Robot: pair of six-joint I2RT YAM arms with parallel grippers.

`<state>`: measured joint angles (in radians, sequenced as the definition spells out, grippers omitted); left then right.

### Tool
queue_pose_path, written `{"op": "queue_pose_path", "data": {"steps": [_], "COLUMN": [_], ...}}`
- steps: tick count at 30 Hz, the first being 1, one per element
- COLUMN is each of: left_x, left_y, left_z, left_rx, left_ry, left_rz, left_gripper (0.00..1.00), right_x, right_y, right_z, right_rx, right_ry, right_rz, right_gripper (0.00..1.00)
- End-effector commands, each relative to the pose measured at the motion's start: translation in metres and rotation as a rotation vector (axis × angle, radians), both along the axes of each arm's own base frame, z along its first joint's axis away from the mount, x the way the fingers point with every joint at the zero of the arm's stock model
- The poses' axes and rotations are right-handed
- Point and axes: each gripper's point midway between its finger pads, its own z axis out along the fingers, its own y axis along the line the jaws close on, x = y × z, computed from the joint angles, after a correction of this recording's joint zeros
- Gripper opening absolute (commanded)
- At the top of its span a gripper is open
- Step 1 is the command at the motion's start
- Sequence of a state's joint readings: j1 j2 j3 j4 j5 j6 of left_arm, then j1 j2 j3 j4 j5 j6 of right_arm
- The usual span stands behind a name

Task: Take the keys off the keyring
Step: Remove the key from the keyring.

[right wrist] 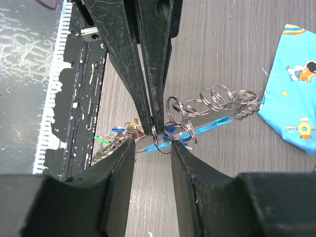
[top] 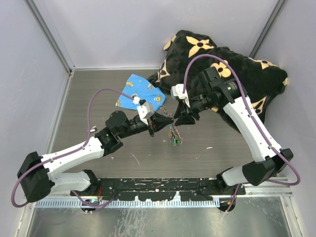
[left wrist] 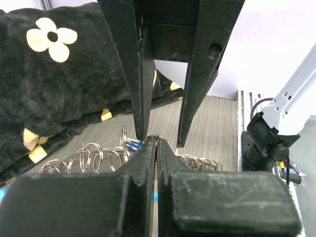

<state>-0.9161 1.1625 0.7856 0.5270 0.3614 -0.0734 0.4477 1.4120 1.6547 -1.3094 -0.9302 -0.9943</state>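
Note:
The keyring [right wrist: 217, 101] is a chain of thin metal loops with a light-blue strip [right wrist: 207, 126] running through it. It hangs between both grippers at mid-table in the top view. My left gripper [left wrist: 156, 139] is shut, pinching one loop [right wrist: 163, 140] at its fingertips. My right gripper [right wrist: 152, 144] is open, its two fingers standing either side of the left gripper's tips and that loop without clamping it. The keys [right wrist: 118, 138], with red, green and blue heads, dangle in a cluster below the chain [top: 175, 139]. In the top view, the left gripper [top: 159, 121] and right gripper [top: 183, 117] nearly meet.
A blue printed cloth [top: 136, 91] lies flat just behind the left gripper. A black plush cushion with cream flowers [top: 232, 59] fills the back right corner under the right arm. The perforated base rail [top: 163, 187] runs along the near edge.

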Motion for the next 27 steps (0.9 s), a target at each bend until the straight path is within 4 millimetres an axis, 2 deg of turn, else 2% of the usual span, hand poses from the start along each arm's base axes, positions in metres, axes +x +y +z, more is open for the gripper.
{"op": "queue_pose_path", "data": {"steps": [1,11,22,27], "left_x": [-0.007,-0.009,-0.007,-0.008], "left_y": [0.011,0.019,0.029,0.030], "left_z": [0.056,0.064,0.074,0.081], "left_rx": [-0.173,-0.254,-0.424,-0.472], "left_ry": [-0.088,-0.054,0.005,0.039], "left_rz": [0.005,0.022,0.045,0.030], "left_gripper": [0.00,0.00,0.00,0.00], "right_x": [-0.006,-0.001,-0.005,0.001], "right_y": [-0.001,-0.004,0.001,0.001], "right_z": [0.021,0.024,0.044,0.045], "right_rx": [0.071,0.102,0.172,0.174], "right_ry": [-0.058,-0.049,-0.051,-0.100], "right_rz": [0.016,0.011,0.033,0.045], "right_gripper": [0.41,0.41,0.40,0.40]}}
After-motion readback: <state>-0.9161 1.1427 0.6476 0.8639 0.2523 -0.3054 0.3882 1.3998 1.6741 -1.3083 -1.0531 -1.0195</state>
